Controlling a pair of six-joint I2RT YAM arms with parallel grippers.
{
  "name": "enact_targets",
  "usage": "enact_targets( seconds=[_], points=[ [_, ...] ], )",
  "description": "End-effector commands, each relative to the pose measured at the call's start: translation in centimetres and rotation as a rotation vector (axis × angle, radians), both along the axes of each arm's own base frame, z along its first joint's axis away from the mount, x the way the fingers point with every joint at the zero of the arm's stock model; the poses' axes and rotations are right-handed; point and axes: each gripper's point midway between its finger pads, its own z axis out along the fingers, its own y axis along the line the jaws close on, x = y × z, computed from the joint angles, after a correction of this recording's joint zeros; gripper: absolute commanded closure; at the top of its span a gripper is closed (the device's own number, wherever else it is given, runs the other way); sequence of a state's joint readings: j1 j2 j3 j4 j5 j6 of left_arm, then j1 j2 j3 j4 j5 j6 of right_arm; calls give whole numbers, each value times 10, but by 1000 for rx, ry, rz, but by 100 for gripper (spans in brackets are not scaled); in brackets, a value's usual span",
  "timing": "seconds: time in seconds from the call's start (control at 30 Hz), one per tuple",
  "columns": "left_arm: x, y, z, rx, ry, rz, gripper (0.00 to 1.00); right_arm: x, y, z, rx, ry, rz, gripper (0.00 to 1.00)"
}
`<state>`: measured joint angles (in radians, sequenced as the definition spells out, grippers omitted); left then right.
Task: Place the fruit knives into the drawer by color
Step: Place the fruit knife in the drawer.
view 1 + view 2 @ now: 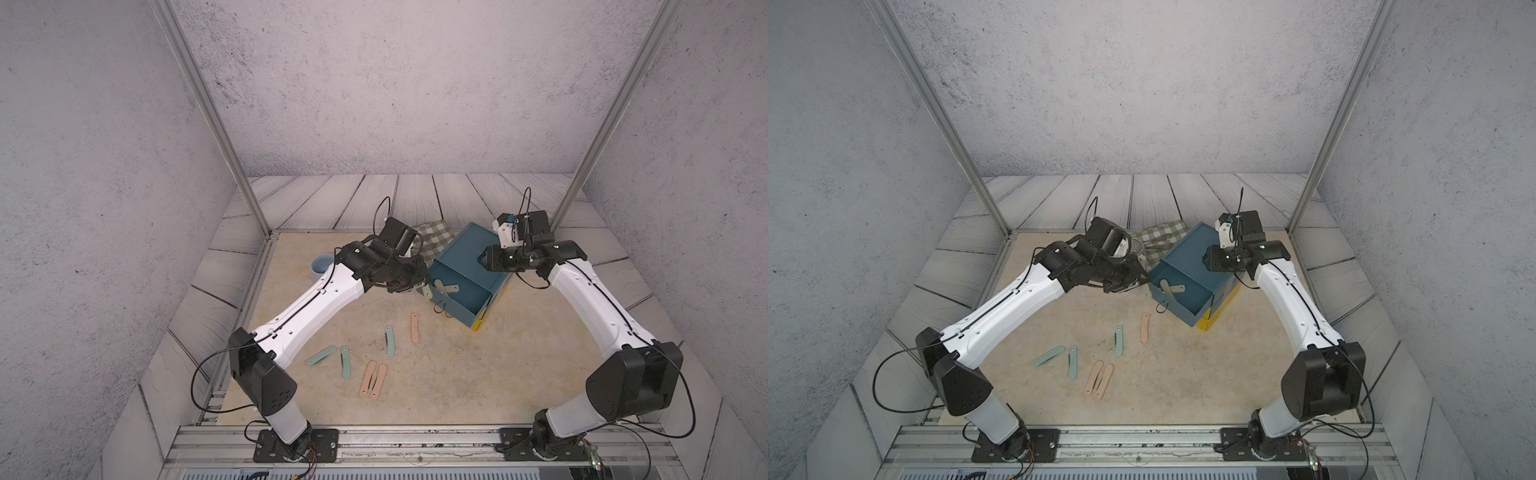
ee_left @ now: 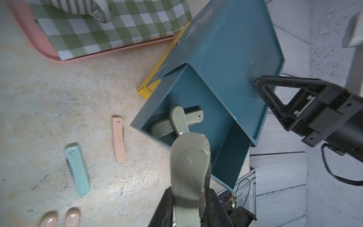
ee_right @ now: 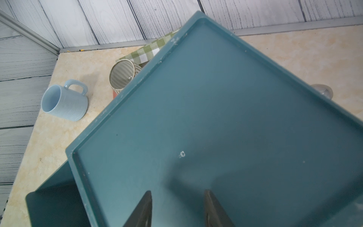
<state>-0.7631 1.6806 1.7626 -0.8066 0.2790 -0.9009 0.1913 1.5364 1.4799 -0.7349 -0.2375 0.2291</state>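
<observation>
left gripper (image 2: 187,198), jaws narrowed onto a slim olive-grey folded fruit knife (image 2: 189,163), holds it just above the pulled-out teal top drawer (image 1: 471,293) of the small boxy three-drawer chest (image 1: 461,253). two more olive-grey knives (image 2: 177,121) lie crossed on that drawer's floor. right gripper (image 3: 177,194), jaws partly apart and empty, sits at the chest's teal top; contact cannot be confirmed. on the beige tabletop (image 1: 457,374), in front of the chest, lie three mint-green knives (image 1: 390,340) and three peach-pink knives (image 1: 414,327). progress, as judged: the olive-grey set is one release short of done. the mint and pink sets are not yet sorted, and the yellow lower drawers (image 2: 146,91) appear shut, so roughly two thirds of the sorting remains.
</observation>
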Motion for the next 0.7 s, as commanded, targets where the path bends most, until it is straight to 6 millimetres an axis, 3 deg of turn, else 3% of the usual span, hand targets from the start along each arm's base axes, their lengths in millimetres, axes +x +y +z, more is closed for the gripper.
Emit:
enact_targets(
  seconds=[0.0,0.33,0.67],
  points=[
    [4,-29,14,-112,15,-3,85,-59,-15,-91,-92,415,-27,56],
    [12,-71,13,-135,21,-23,85,-62,-17,-89,-101,413,-27,56],
    [12,-70,-13,-69,38,-14,82,-63,-16,-89,-96,412,-24,56]
  ],
)
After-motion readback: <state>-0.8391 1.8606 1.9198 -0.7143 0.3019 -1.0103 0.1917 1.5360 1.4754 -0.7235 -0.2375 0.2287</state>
